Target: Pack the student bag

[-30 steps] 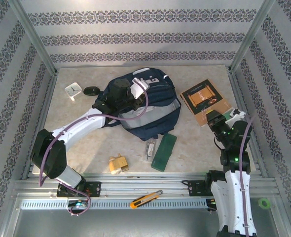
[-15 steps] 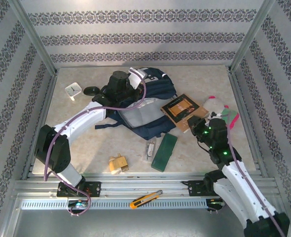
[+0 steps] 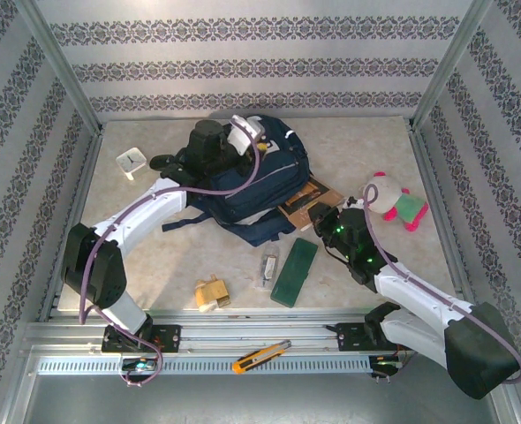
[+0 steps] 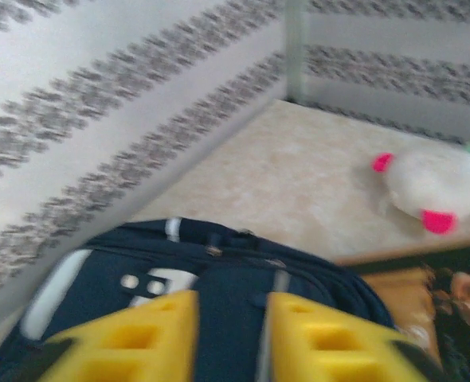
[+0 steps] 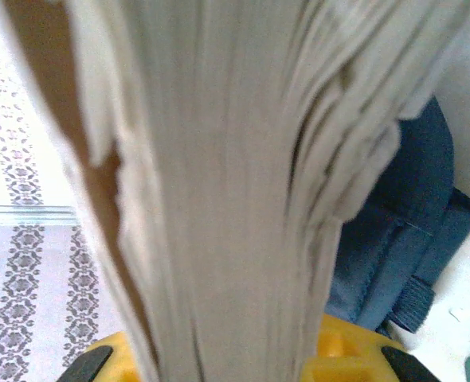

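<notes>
Top external view: the student bag (image 3: 260, 172) lies on the table toward the back, directly under and ahead of the left claw (image 4: 233, 342), which hangs over its upper end. In the left wrist view that claw's two yellow fingers (image 4: 139, 338) stand partly apart, with only the bag's navy fabric and pale stripe seen through the gap below them; nothing is held.

The right claw (image 5: 227, 350) is clamped on a book (image 3: 306, 196). In the right wrist view its page edges rise straight up between the yellow fingers. The book's far end lies under the bag's flap.

A white-and-pink plush toy (image 3: 386, 196) sits just to the right of the right claw, a little farther back. A green case (image 3: 294, 271) lies on the base side of that claw, near it, with a small clear item (image 3: 268, 268) just at the case's left.

To the left of the left claw lies a small black object (image 3: 162, 162), and beyond it a white desk clock (image 3: 131, 162). A tan block (image 3: 212, 293) lies well back toward the arm bases. A yellow utility knife (image 3: 260, 355) rests on the rail between the two bases.
</notes>
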You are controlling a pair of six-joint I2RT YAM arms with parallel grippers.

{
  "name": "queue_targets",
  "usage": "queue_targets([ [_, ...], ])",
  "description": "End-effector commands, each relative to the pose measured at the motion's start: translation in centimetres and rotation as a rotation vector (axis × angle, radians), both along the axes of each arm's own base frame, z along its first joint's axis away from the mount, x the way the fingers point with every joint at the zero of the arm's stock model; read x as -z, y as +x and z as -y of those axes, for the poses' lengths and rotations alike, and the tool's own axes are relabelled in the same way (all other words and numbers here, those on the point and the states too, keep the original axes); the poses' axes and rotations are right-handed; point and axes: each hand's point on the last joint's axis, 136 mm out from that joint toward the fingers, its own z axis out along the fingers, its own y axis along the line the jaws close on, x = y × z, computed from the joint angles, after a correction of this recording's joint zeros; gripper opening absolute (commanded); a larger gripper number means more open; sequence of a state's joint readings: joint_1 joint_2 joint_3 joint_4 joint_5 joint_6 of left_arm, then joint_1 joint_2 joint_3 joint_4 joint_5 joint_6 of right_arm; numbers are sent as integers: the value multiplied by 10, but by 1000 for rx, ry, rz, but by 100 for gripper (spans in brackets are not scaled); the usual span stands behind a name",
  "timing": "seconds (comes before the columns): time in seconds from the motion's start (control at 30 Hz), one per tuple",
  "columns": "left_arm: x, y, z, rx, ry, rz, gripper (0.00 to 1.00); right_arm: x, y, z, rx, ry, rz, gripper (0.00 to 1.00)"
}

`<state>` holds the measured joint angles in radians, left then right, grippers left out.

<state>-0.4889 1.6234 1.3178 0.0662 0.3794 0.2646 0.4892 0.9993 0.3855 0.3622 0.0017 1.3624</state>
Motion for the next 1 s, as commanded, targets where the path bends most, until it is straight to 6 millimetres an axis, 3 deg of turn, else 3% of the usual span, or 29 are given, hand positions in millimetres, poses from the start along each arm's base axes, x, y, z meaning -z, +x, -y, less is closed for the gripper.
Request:
queue_targets([
  [0.0, 52, -40, 16, 259, 98, -41, 57, -71, 11, -4, 20, 100, 230, 0],
  [0.17, 114, -53, 23, 299, 328, -37, 81, -72, 14, -12, -2, 99, 229, 0],
  [0.37, 137, -50, 30, 286, 377, -33, 92, -75, 15, -15, -11, 92, 238, 0],
  [0.43, 154, -49, 31, 284, 409, -57, 96, -79, 15, -15, -14, 89, 247, 0],
  [0.53, 163, -39, 25, 227, 454, -49, 95, -82, 14, -15, -16, 84, 255, 0],
  [0.6, 172, -33, 19, 196, 506, -35, 87, -84, 14, -14, -12, 83, 262, 0],
  [0.7, 182, -27, 10, 159, 564, -27, 85, -88, 14, -14, -13, 78, 273, 0],
  [0.77, 178, -23, 8, 131, 566, -26, 63, -88, 14, -14, -15, 69, 272, 0],
  [0.83, 156, -16, 8, 71, 507, -8, 25, -82, 13, -10, -3, 49, 254, 0],
  [0.87, 143, -14, 8, 51, 478, 6, 11, -78, 12, -7, 6, 37, 243, 0],
  [0.9, 125, -13, 9, 31, 442, 19, 2, -72, 10, -3, 20, 26, 228, 0],
  [0.97, 92, -8, 9, -8, 389, 40, 0, -61, 5, 5, 41, -6, 199, 0],
])
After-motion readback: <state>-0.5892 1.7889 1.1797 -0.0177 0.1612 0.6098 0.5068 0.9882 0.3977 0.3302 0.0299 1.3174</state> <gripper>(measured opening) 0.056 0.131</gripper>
